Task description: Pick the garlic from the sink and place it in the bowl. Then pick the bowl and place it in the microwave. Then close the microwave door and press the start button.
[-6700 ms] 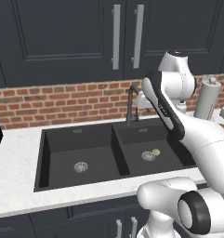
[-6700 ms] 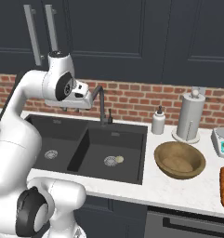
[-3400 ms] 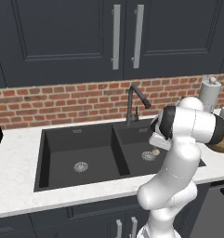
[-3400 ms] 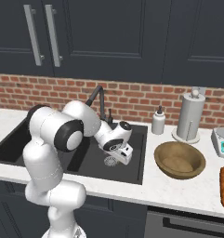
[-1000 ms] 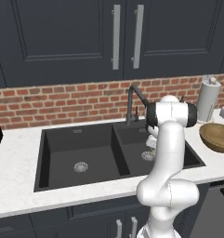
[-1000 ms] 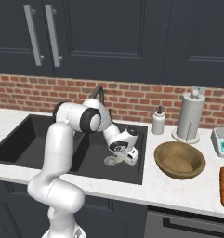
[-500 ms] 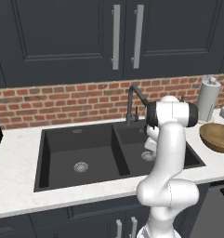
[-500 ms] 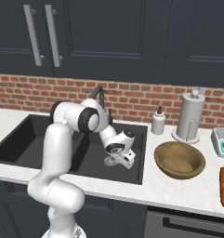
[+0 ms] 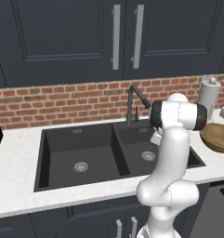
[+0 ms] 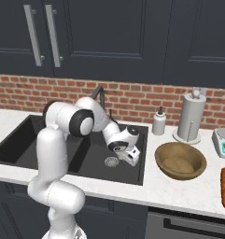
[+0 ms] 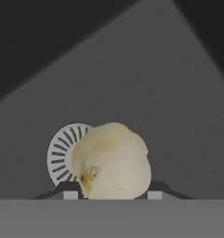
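Jaws clamped on garlic (image 11: 111, 160), low in right basin of sink (image 9: 57, 160), over the drain (image 11: 62, 153). Gripper (image 10: 131, 156) starting to lift. Bowl (image 10: 180, 160) empty on counter (image 10: 179, 191). Left: bowl drop, microwave, door, start.

You see the sink (image 9: 118, 153) from behind the arm twice, once from its left and once from its right. Your hand camera looks very close down at the drain (image 11: 62, 151).
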